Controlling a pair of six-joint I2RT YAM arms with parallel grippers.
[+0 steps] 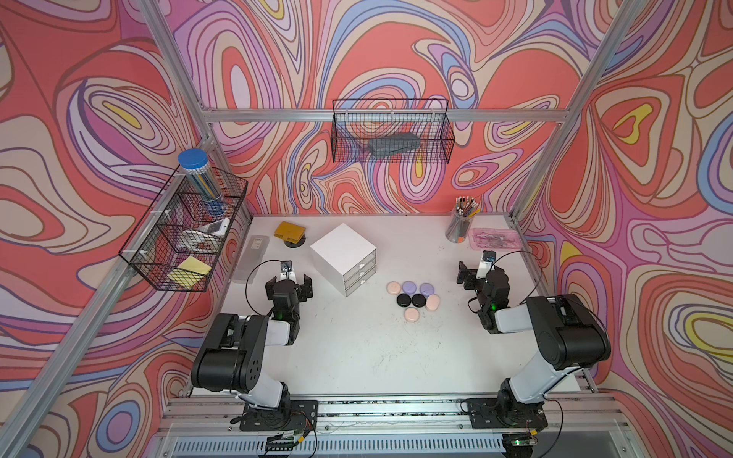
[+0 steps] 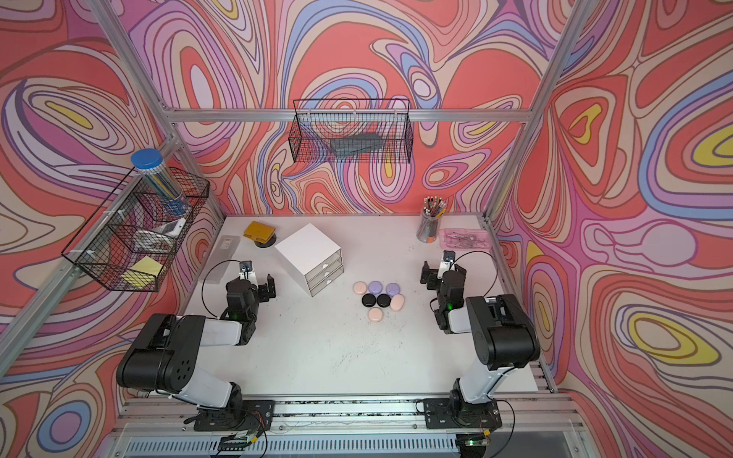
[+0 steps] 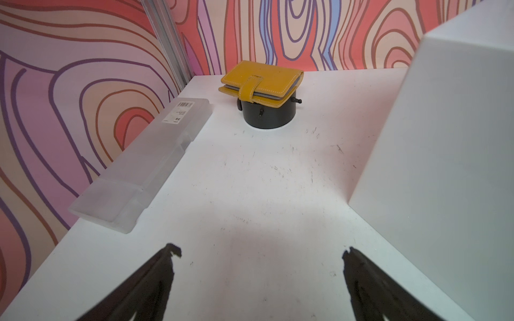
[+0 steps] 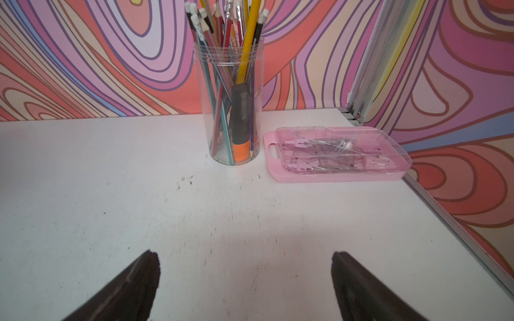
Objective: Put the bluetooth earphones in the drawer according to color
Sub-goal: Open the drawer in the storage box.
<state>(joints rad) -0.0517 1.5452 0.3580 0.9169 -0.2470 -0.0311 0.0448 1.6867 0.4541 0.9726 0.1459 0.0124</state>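
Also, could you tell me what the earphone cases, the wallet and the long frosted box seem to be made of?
Cases: probably hard plastic, smooth; the black ones show a faint sheen. Wallet: leather or imitation, matte mustard, pale stitching along its edges and strap. Box: frosted translucent plastic, with moulded clasps and a barcode label.

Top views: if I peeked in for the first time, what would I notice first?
The swirly pink, purple and red wall all around grabs you first. Next, seven round earphone cases, pink, purple and black, huddle on the white table beside the white drawer cabinet. On either side of them, the left pincer and right pincer hang open and empty.
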